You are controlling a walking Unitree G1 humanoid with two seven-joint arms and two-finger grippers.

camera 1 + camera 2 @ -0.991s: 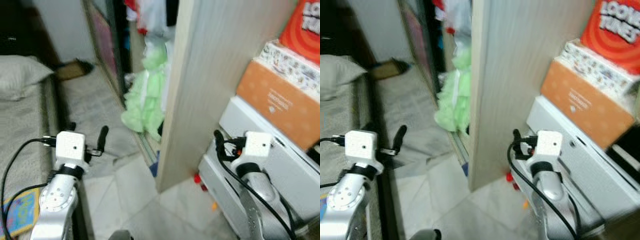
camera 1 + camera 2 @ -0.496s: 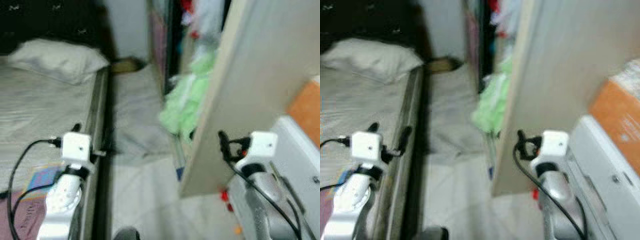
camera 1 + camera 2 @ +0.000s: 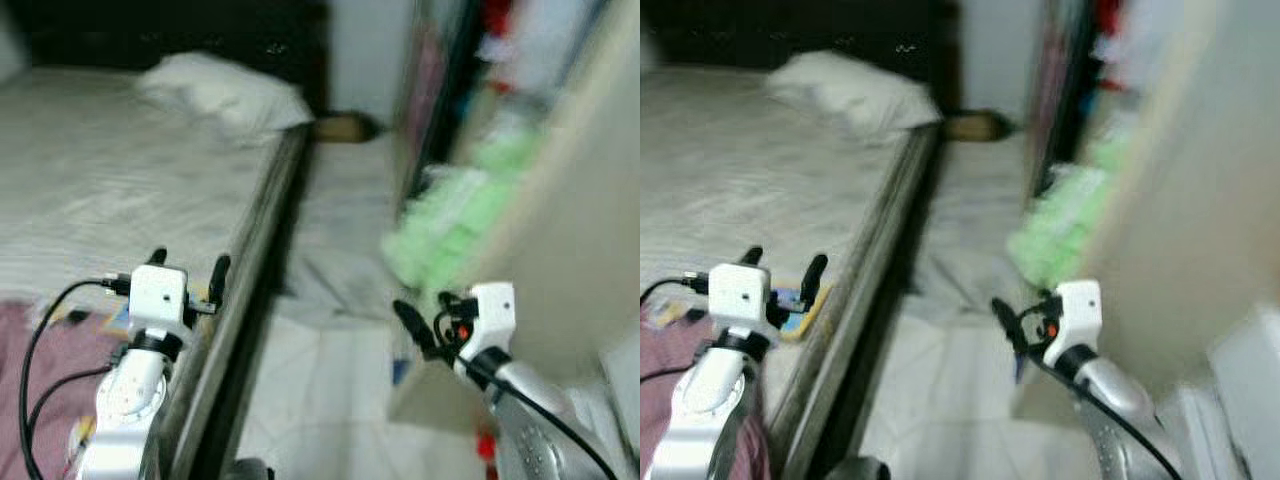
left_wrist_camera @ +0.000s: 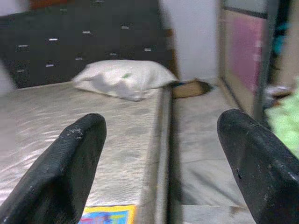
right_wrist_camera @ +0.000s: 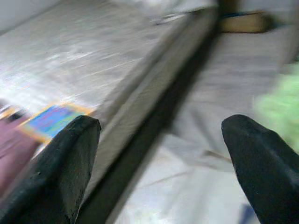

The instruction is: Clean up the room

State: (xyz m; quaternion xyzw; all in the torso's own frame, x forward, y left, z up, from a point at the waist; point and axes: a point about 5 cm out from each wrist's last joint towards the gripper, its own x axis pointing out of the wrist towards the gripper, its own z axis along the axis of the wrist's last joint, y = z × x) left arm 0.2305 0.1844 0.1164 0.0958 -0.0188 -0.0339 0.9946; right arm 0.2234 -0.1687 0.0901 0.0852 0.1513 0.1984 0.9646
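Right now I have both arms raised ahead of me with nothing held: the left gripper (image 4: 161,168) has its fingers spread wide, and the right gripper (image 5: 161,163) is just as wide. My view is blurred, so I judge I'm mid-turn toward the bed (image 3: 120,190), where the clutter lies. What needs tidying, as far as I can tell, sits near the bed's close edge: one colourful book (image 4: 108,215) flat on the mattress and one maroon cloth (image 3: 45,350) beside it, under my left arm. One white pillow (image 3: 225,92) rests at the head of the bed. One green soft toy sits in the open wardrobe (image 3: 590,200) on my right. To do this step well, I'd let the picture settle before reaching, then square up to the bed edge and bring the left gripper down over the book with fingers kept wide.
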